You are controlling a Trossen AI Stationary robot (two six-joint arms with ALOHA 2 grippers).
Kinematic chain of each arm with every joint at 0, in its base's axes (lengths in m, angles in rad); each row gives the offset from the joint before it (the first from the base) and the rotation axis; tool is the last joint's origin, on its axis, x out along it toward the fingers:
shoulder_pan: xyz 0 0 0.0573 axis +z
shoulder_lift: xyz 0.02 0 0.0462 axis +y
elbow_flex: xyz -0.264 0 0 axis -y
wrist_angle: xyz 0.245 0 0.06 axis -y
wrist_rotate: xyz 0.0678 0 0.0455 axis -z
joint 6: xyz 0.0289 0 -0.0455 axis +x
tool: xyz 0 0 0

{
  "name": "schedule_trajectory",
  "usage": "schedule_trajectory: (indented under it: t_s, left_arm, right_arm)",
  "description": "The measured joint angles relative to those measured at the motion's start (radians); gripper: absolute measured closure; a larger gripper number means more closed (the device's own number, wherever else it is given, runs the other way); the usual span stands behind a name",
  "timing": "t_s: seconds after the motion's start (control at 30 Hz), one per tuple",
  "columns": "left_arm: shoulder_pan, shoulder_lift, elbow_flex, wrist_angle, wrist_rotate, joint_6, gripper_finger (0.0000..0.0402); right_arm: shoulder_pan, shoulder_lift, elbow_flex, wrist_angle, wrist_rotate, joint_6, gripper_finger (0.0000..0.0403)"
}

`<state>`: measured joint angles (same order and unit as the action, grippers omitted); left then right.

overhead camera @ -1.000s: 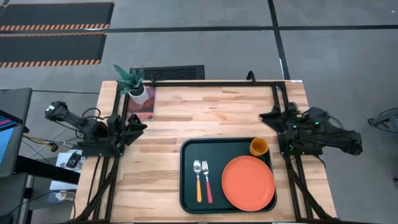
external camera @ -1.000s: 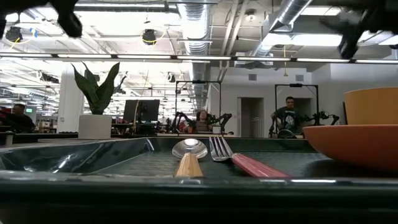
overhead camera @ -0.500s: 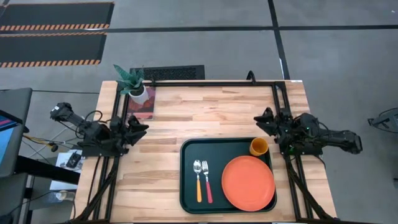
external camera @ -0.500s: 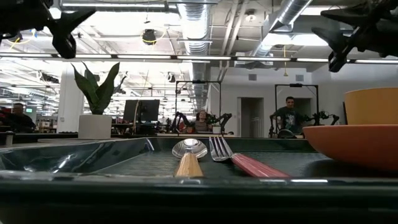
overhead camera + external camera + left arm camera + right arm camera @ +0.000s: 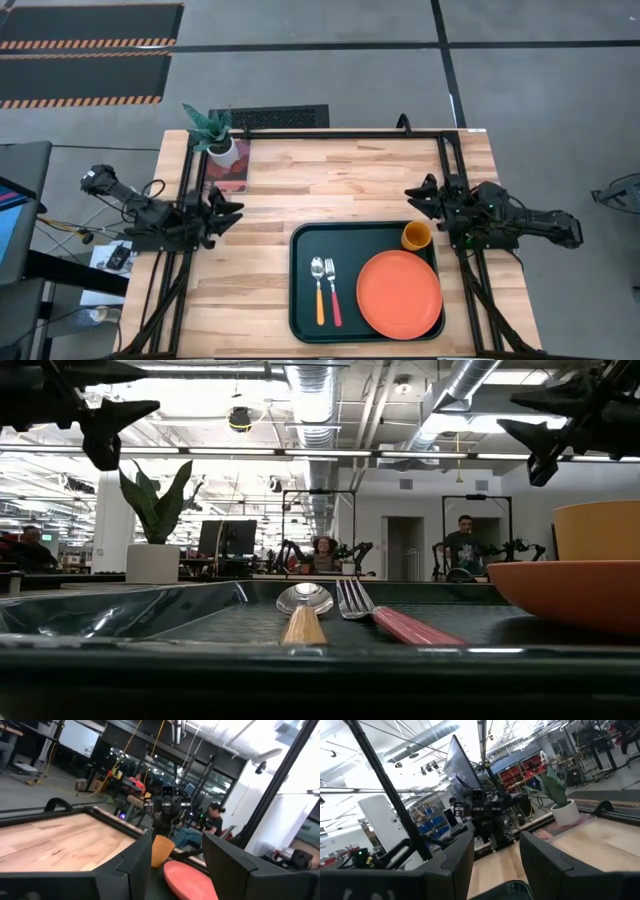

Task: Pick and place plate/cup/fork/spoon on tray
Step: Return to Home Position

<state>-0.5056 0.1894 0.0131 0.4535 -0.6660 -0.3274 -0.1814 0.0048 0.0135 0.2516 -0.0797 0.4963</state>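
Blocking view: the tray's [image 5: 320,660] near rim filled the bottom of the low view. The plate [image 5: 570,595] and cup [image 5: 598,530] ran off its right edge. The spoon [image 5: 305,600] and fork [image 5: 385,618] were seen end-on, with their handles foreshortened.
Cut off: the left hand [image 5: 100,420] and right hand [image 5: 550,420] were clipped by the low view's top edge and showed only as dark outlines.
Hard to tell: the left wrist view caught only part of the cup [image 5: 161,851] and plate [image 5: 187,879] between its fingers [image 5: 122,870]. Could not tell whether cup and plate touched.
Left hand pose: the left hand [image 5: 230,208] hung above the table's [image 5: 330,180] left edge, pointing inward. Its fingers were apart and held nothing.
Right hand pose: the right hand [image 5: 418,195] hung at the table's right edge, just beyond the tray's far right corner and near the cup. Its fingers were apart and empty.
Tray: the tray [image 5: 303,305] sat on the near right part of the table.
Plate: the plate [image 5: 399,294] lay in the tray's right part.
Cup: the cup [image 5: 417,236] stood in the tray's far right corner, just beside the plate's rim.
Spoon/fork: the spoon [image 5: 319,290] and fork [image 5: 331,292] lay side by side in the tray's left part, spoon outermost, both apart from the plate.
Around: a potted plant [image 5: 212,130] stood at the table's far left corner, well apart from the tray. People [image 5: 462,545] were in the room behind.
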Motion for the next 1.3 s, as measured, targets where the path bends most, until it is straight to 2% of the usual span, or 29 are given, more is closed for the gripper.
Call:
schedule_trajectory:
  t_s: [0.17,0.4,0.5,0.7,1.3]
  left_arm:
    - [0.000,0.000,0.000,-0.052,-0.001,-0.014,0.0237]
    - [0.000,0.000,0.000,-0.068,-0.001,-0.016,0.0237]
    - [0.000,0.000,0.000,-0.096,-0.001,-0.006,0.0237]
    - [0.000,0.000,0.000,-0.164,0.000,-0.017,0.0237]
    - [0.000,0.000,0.000,-0.307,0.001,-0.024,0.0237]
  right_arm:
    - [0.007,0.000,0.000,-0.037,0.000,0.000,0.0219]
    - [0.011,0.002,0.003,-0.237,0.008,0.001,0.0223]
    - [0.011,0.018,0.003,-0.225,0.012,-0.012,0.0222]
    - [0.011,0.015,0.002,-0.214,0.009,-0.162,0.0218]
    - [0.011,0.015,0.002,-0.219,0.010,-0.165,0.0218]
